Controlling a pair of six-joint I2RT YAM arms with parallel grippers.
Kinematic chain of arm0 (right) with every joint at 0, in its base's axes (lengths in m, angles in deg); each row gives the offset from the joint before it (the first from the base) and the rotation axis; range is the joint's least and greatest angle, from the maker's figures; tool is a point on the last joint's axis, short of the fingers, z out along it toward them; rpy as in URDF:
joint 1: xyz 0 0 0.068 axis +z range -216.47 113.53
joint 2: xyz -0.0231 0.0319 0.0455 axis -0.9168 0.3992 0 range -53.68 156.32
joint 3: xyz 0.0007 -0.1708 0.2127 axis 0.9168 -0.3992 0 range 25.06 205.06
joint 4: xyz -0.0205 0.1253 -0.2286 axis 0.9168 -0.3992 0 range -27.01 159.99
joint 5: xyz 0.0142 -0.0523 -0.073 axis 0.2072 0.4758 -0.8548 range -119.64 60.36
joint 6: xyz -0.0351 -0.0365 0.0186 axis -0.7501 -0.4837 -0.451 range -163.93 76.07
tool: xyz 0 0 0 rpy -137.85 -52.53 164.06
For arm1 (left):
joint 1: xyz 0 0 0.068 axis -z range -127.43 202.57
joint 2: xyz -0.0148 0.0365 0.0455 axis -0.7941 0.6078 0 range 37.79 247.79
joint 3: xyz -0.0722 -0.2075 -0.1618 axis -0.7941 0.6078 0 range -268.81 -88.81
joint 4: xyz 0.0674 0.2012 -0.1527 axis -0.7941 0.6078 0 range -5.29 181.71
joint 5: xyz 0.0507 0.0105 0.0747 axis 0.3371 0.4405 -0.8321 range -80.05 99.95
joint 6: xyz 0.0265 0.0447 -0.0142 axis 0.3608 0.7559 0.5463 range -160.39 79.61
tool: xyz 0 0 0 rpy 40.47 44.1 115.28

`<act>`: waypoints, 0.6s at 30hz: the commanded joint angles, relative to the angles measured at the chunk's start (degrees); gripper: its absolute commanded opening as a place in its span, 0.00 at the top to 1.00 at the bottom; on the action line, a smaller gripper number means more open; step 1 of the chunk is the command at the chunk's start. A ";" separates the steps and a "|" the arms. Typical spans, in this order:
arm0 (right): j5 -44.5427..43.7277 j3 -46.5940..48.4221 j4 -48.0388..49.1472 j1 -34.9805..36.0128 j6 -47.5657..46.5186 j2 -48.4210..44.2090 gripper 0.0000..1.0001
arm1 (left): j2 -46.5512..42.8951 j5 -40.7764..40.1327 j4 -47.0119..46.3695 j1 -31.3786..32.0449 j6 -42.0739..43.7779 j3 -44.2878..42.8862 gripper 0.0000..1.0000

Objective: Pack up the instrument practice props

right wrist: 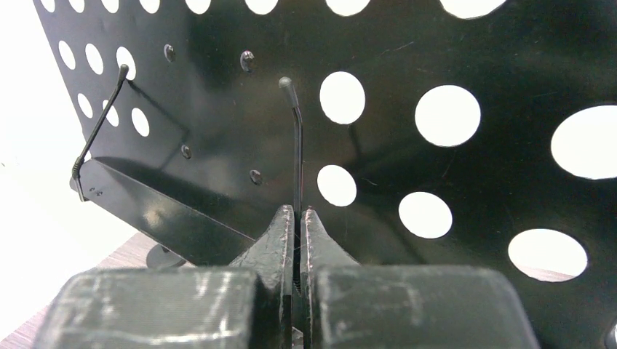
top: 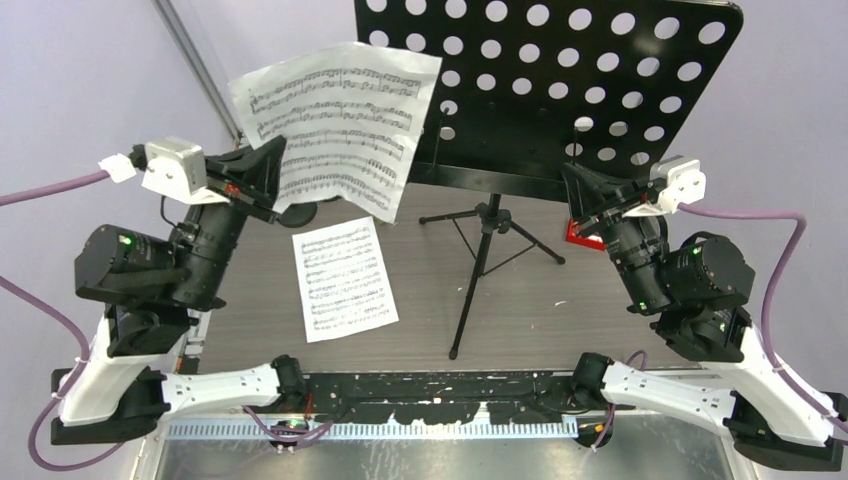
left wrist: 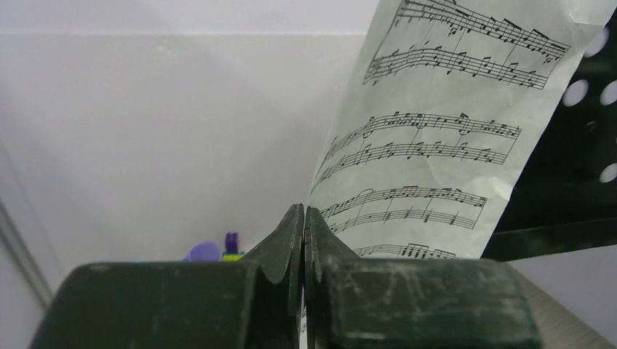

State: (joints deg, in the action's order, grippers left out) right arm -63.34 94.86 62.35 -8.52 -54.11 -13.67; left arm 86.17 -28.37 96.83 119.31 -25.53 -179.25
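The black perforated music rack (top: 560, 60) stands on its tripod legs (top: 487, 240) at the back of the table. My left gripper (top: 280, 182) is shut on the lower left edge of a white sheet-music page (top: 340, 120) and holds it up in the air, left of the rack; the left wrist view shows the page (left wrist: 436, 145) running between my shut jaws (left wrist: 304, 211). A second page (top: 343, 278) lies flat on the table. My right gripper (top: 572, 190) is shut on a thin wire page clip (right wrist: 297, 145) at the rack's shelf (right wrist: 167, 211). A purple rounded thing (left wrist: 204, 251) may be a microphone.
A small red block (top: 580, 235) lies under my right gripper. A black round base (top: 297, 213) shows under the held page. The rack's left wire clip (right wrist: 98, 123) stands free. The purple wall is close on the left and at the back.
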 commanded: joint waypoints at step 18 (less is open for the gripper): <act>2.30 -1.32 2.29 0.27 1.56 -0.48 0.99 | -16.58 -26.66 17.81 0.27 -22.86 21.40 1.00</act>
State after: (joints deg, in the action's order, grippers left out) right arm -62.99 93.71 62.68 -8.52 -53.67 -14.07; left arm 71.50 -50.78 111.87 119.31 -42.21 -159.07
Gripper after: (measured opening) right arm 0.045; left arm 0.009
